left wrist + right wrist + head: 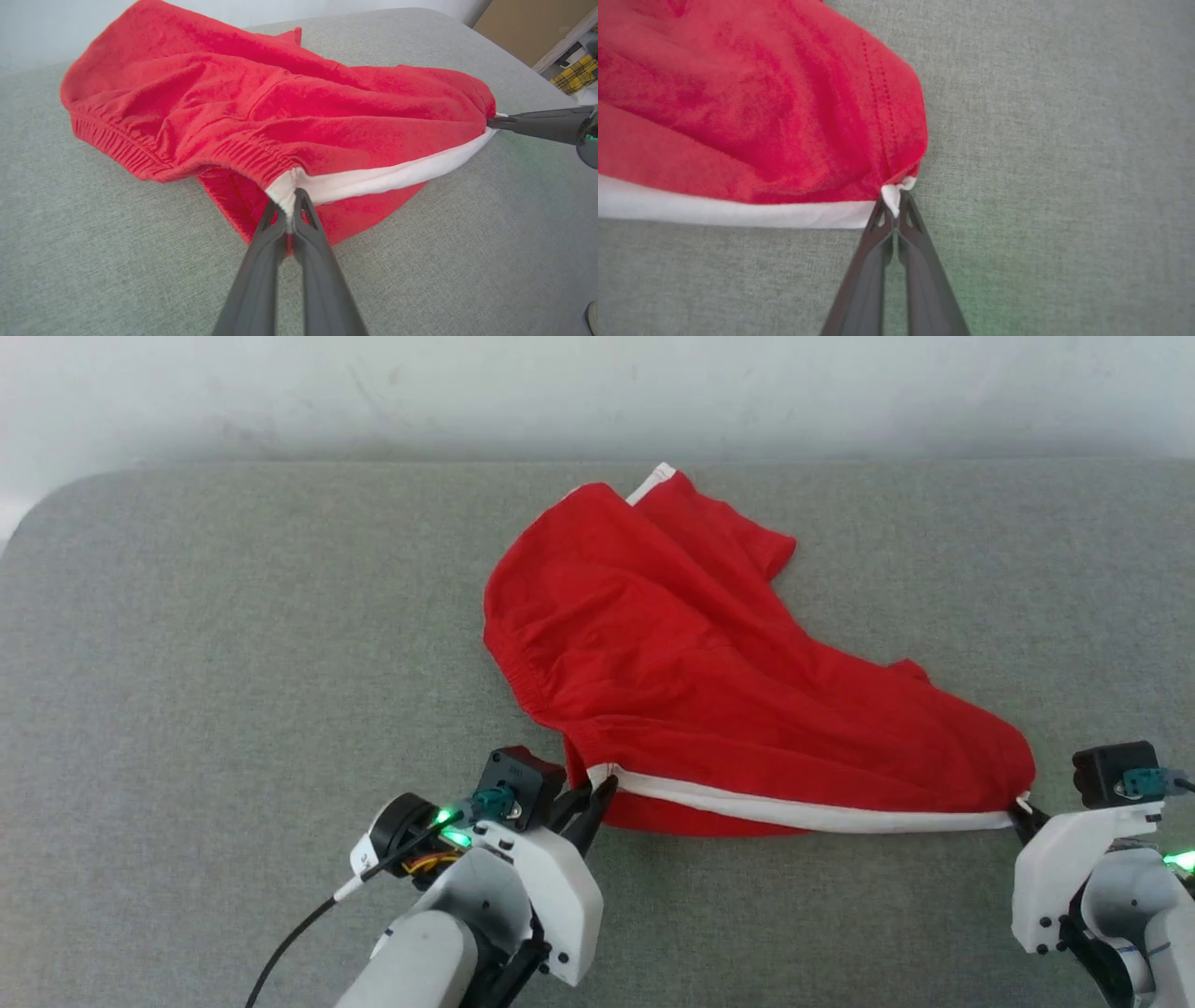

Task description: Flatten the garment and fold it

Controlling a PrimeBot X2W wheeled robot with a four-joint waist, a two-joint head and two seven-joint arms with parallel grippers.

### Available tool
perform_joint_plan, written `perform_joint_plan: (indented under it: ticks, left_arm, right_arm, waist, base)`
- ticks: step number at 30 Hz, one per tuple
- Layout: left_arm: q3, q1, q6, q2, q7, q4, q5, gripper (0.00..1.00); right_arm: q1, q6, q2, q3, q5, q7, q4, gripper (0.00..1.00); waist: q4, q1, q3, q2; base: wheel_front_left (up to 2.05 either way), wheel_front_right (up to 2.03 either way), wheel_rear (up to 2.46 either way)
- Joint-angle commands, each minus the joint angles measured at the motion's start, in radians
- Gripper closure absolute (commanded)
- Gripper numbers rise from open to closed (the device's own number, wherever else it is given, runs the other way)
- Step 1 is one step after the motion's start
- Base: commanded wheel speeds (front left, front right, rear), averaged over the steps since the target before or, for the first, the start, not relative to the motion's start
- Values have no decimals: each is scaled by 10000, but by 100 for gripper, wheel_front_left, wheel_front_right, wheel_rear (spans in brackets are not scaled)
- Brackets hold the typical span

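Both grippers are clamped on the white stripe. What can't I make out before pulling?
- Underside of the bright red thin-fabric shorts: head view, covered by their own bunched top layer.
- Far leg hem: head view, folded under.
- How much white side stripe the right gripper holds: right wrist view, buried in its shut jaws.
- Same for the left gripper: left wrist view.

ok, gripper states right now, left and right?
Left gripper: closed on the bright red thin-fabric shorts, at the waistband end of the white side stripe.
Right gripper: closed on the same shorts, at the stripe's other end.
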Motion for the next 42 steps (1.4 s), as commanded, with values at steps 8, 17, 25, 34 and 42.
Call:
perform_joint_plan:
  ticks: [8,17,25,34,42]
  left_arm:
    - [112,582,-152,640,-389,-462,-161,100]
    - [800,8,-221,1661,-94,-2095,-245,100]
    - [1734,-1433,-224,2211,247,-3366,-492,100]
    - [2563,-2737,-29,2357,-55,-3738,-617,100]
    - [2770,-4255,-54,2400,145,-3259,-735,100]
  right_arm:
    - [222,-25,-773,321,1556,463,-1213,100]
    - [-800,-25,-1276,-111,4093,1977,-3670,100]
    - [-2660,-25,-683,-870,4796,2918,-4635,100]
    - [-4340,-25,57,-1191,4007,3463,-5061,100]
    - [-6111,-25,-584,-133,3151,3172,-4511,100]
  waist:
    - [-84,0,-1217,0]
    - [-352,0,-2272,0]
    - [-605,0,-2744,0]
    - [-1023,0,-2473,0]
    - [-1614,0,-596,0]
  base:
    - [0,0,0]
    - [0,0,0]
    - [0,0,0]
    - [0,0,0]
    - [0,0,0]
